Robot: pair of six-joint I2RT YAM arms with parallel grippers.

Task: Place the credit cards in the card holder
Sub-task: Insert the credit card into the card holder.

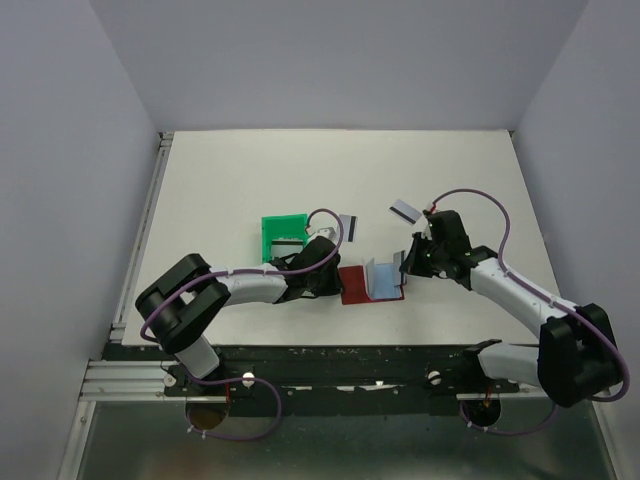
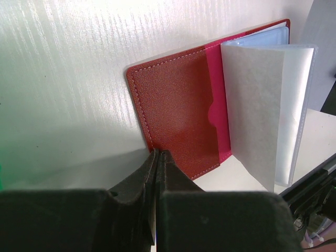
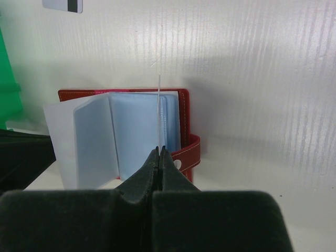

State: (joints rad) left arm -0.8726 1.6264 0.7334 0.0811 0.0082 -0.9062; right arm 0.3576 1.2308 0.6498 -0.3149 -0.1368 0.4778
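Red leather lies flat ahead of the left gripper (image 2: 157, 157): the open cover of the card holder (image 1: 355, 285). The fingers are closed to a hairline slit, with their tips at the cover's near edge. Whether they pinch it I cannot tell. Opposite, the right gripper (image 3: 159, 152) is clamped tight on a credit card, seen edge-on and held upright just beyond its tips, while pale blue sleeves fan to its left. One credit card (image 1: 404, 210) lies behind the right gripper, and another card (image 1: 347, 226) lies beyond the left gripper, next to a green tray (image 1: 270, 225).
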